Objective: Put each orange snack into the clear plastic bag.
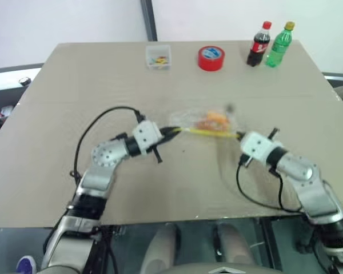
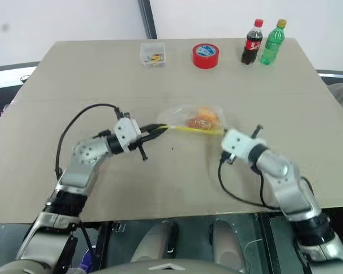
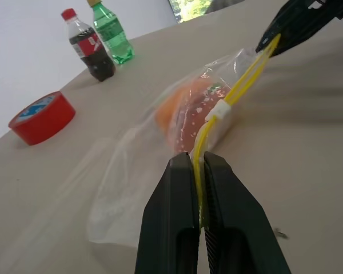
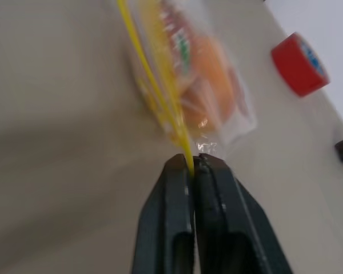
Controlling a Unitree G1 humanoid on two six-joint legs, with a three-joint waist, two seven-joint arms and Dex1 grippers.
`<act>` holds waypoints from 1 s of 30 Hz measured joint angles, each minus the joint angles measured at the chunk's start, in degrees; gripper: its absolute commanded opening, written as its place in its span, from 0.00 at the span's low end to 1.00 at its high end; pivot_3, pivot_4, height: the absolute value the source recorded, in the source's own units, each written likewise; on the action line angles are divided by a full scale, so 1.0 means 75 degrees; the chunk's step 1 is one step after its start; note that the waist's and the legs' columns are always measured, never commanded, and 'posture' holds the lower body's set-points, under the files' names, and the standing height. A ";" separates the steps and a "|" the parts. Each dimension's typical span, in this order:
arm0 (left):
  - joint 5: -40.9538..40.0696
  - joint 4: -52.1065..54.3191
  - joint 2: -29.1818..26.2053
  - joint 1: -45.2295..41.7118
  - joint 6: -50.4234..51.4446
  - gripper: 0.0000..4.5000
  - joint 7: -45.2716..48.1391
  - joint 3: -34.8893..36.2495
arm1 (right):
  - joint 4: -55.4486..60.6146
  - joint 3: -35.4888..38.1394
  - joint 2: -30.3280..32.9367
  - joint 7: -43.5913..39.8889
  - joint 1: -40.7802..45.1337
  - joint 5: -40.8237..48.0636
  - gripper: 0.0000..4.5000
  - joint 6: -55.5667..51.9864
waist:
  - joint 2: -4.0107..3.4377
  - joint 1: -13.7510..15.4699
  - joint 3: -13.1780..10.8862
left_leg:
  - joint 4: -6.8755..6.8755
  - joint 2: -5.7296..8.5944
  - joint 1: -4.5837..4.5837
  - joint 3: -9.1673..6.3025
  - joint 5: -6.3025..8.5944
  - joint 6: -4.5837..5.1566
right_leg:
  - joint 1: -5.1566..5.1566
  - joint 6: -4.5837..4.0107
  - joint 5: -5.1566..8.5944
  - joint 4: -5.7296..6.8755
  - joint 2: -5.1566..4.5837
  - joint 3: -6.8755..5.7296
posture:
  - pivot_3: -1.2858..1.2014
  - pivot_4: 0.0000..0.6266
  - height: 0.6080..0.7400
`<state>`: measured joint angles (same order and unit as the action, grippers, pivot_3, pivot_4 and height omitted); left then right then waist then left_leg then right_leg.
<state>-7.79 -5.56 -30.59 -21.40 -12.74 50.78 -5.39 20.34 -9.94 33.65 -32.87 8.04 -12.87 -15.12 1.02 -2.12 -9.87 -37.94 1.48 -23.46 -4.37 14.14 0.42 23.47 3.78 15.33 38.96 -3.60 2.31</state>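
Orange snacks (image 2: 201, 120) sit inside the clear plastic bag (image 2: 188, 120), short of the red tape roll (image 2: 206, 55), while my left gripper (image 3: 198, 171) and right gripper (image 4: 192, 165) each pinch its yellow seal strip (image 3: 243, 91).

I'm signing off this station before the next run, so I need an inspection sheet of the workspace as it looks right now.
Surface: tan table, flat, no spills seen.
Job's things: clear plastic bag mid-table with the orange snacks inside; its yellow seal strip is stretched between both tools.
Clutter: small clear box, red tape roll, cola bottle and green bottle along the far edge, apart from the bag.
Grippers: left tool shut on one end of the strip; right tool shut on the other end.
Cables: black cable loops over the left arm; another hangs by the right.
Surroundings: pale wall behind; dark upright post against it.
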 measured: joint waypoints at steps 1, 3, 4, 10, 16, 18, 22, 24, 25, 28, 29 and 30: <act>0.0059 0.0092 -0.0022 0.0049 0.0000 0.00 -0.0031 0.0000 | 0.0151 0.0000 0.0016 -0.0095 -0.0115 0.0051 0.41 -0.0129 | -0.0001 -0.0001 -0.0003 | -0.0003 -0.0004 0.0028 0.0000 0.0000 0.0000 | -0.0030 0.0000 0.0000 -0.0002 0.0004 0.0000 | 0.52 0.24 1.00; 0.0197 0.0212 -0.0016 0.0072 -0.0004 0.00 -0.0141 -0.0015 | 0.0443 0.0020 0.0018 -0.0249 -0.0140 0.0194 0.50 -0.0290 | -0.0007 -0.0010 -0.0018 | -0.0002 -0.0008 0.0127 0.0001 0.0001 0.0001 | -0.0129 0.0001 0.0004 -0.0011 0.0008 -0.0003 | 0.52 0.24 1.00; 0.0265 0.0267 -0.0015 0.0065 -0.0023 0.00 -0.0183 -0.0016 | 0.0596 0.0059 0.0037 -0.0323 -0.0090 0.0282 0.50 -0.0312 | -0.0007 -0.0010 -0.0018 | -0.0003 -0.0011 0.0139 0.0000 0.0001 0.0001 | -0.0139 0.0002 0.0004 -0.0012 0.0010 -0.0005 | 0.52 0.24 1.00; 0.0778 0.0272 0.0001 -0.0134 -0.0406 0.00 -0.0350 -0.0228 | 0.0994 -0.0229 0.0017 -0.0827 0.1239 0.0503 0.50 -0.0326 | -0.0005 -0.0011 -0.0017 | -0.0004 -0.0013 0.0126 -0.0010 0.0002 -0.0001 | -0.0128 -0.0001 0.0001 -0.0010 0.0019 -0.0011 | 0.52 0.24 1.00; 0.0955 0.0252 0.0002 -0.0136 -0.0631 0.00 -0.0437 -0.0274 | 0.0128 -0.1391 -0.0661 -0.0887 0.2457 -0.0006 0.50 0.0056 | -0.0005 -0.0004 -0.0017 | -0.0002 -0.0009 0.0087 -0.0014 0.0002 -0.0001 | -0.0095 -0.0003 0.0001 -0.0018 0.0009 -0.0016 | 0.52 0.24 1.00; 0.0960 0.0244 0.0002 -0.0137 -0.0637 0.00 -0.0449 -0.0273 | -0.0120 -0.1638 -0.0887 -0.0904 0.2716 -0.0070 0.50 0.0197 | -0.0005 0.0007 -0.0017 | -0.0002 -0.0006 0.0084 -0.0016 0.0003 0.0000 | -0.0095 -0.0002 0.0001 -0.0021 0.0005 -0.0019 | 0.52 0.24 1.00; 0.0967 0.0239 -0.0002 -0.0137 -0.0644 0.00 -0.0476 -0.0272 | -0.0485 -0.1917 -0.1184 -0.0977 0.2999 -0.0097 0.38 0.0419 | -0.0005 0.0020 -0.0018 | -0.0002 -0.0005 0.0084 -0.0019 0.0004 0.0001 | -0.0096 -0.0002 0.0001 -0.0019 0.0004 -0.0023 | 0.52 0.24 1.00; 0.0969 0.0239 -0.0002 -0.0136 -0.0644 0.00 -0.0484 -0.0272 | -0.0657 -0.1917 -0.1241 -0.0996 0.3115 -0.0102 0.22 0.0450 | -0.0005 0.0016 -0.0018 | -0.0002 -0.0004 0.0086 -0.0022 0.0004 0.0001 | -0.0096 -0.0002 0.0001 -0.0015 0.0004 -0.0025 | 0.52 0.24 1.00; 0.0971 0.0239 -0.0003 -0.0135 -0.0644 0.00 -0.0486 -0.0271 | -0.0765 -0.1916 -0.1245 -0.1010 0.3189 -0.0114 0.11 0.0476 | -0.0006 0.0015 -0.0018 | -0.0002 -0.0004 0.0086 -0.0023 0.0004 0.0001 | -0.0096 -0.0003 0.0001 -0.0015 0.0005 -0.0027 | 0.52 0.24 1.00; 0.1007 0.0238 -0.0014 -0.0136 -0.0642 0.00 -0.0572 -0.0248 | -0.0890 -0.1921 -0.1280 -0.1044 0.3216 -0.0153 0.01 0.0602 | -0.0006 0.0012 -0.0018 | 0.0000 -0.0004 0.0086 -0.0026 0.0004 0.0001 | -0.0096 -0.0003 0.0001 -0.0016 0.0005 -0.0030 | 0.52 0.24 1.00; 0.1011 0.0238 -0.0013 -0.0134 -0.0642 0.00 -0.0572 -0.0249 | -0.0903 -0.1921 -0.1281 -0.1044 0.3220 -0.0158 0.01 0.0605 | -0.0006 0.0011 -0.0018 | 0.0000 -0.0004 0.0086 -0.0026 0.0004 0.0001 | -0.0096 -0.0002 0.0001 -0.0017 0.0005 -0.0030 | 0.52 0.24 1.00; 0.1012 0.0238 -0.0013 -0.0131 -0.0642 0.00 -0.0575 -0.0250 | -0.0915 -0.1921 -0.1288 -0.1045 0.3226 -0.0172 0.01 0.0624 | -0.0006 0.0011 -0.0018 | 0.0000 -0.0004 0.0085 -0.0026 0.0004 0.0001 | -0.0095 -0.0003 0.0001 -0.0017 0.0005 -0.0030 | 0.52 0.24 1.00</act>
<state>-0.20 -3.77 -30.69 -22.38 -17.56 46.46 -7.26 13.47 -24.34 23.99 -40.71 32.24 -14.16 -10.44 0.97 -2.04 -10.01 -37.94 1.45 -22.82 -4.56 14.17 0.43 22.76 3.76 15.34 38.83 -3.56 2.09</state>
